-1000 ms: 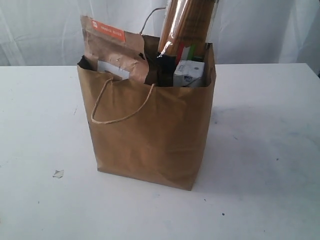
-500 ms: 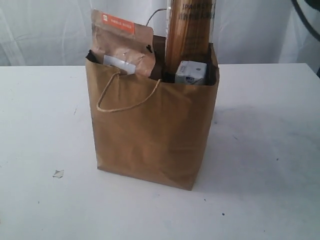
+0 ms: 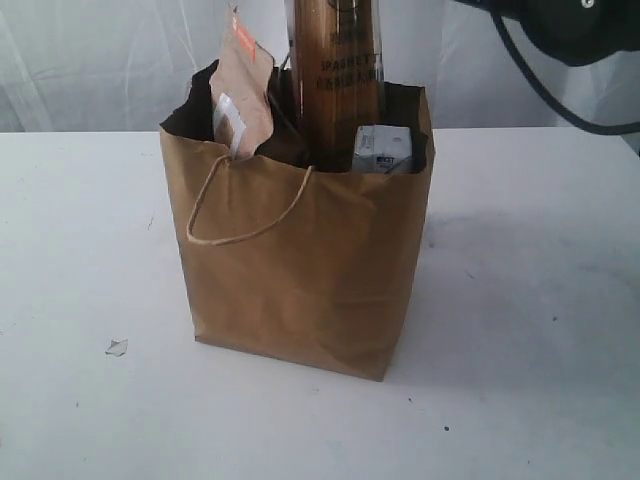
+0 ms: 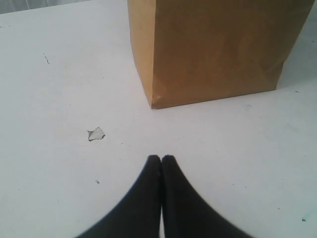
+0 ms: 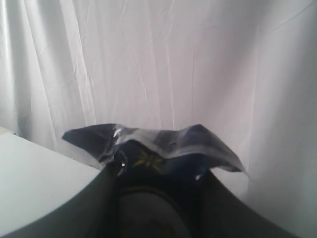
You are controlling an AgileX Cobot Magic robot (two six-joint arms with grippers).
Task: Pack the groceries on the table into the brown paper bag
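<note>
The brown paper bag [image 3: 300, 270] is seen standing upright on the white desk [image 3: 540, 300], its mouth open at the top. Three groceries are seen rising from it. The long spaghetti packet [image 3: 335, 80] is held upright in the middle of the bag and runs out past the top edge of the exterior view. The brown-orange pouch [image 3: 246, 95] is set on its left, turned nearly edge-on and projecting above the bag's rim. The small white-blue carton [image 3: 383, 148] is lodged on the packet's right, just above the rim. A paper scrap [image 3: 117, 347] is left on the desk to the left of the bag, well apart from it.

The left hand [image 4: 161, 161] is kept low over the desk with its fingertips pressed together and nothing between them. From its wrist view, a lower corner of the bag [image 4: 213, 49] is seen ahead, and the scrap [image 4: 96, 133] lies between the hand and that corner, off to one side.

The right hand [image 5: 156, 173] is clamped on the crimped, clear plastic end of a packet, which is taken to be the top of the spaghetti packet [image 5: 153, 144]; that end is fanned out beyond the fingers. A white curtain [image 5: 198, 64] is seen behind it. In the exterior view only part of the right arm [image 3: 570, 25] is shown, at the upper right corner above the bag.
</note>
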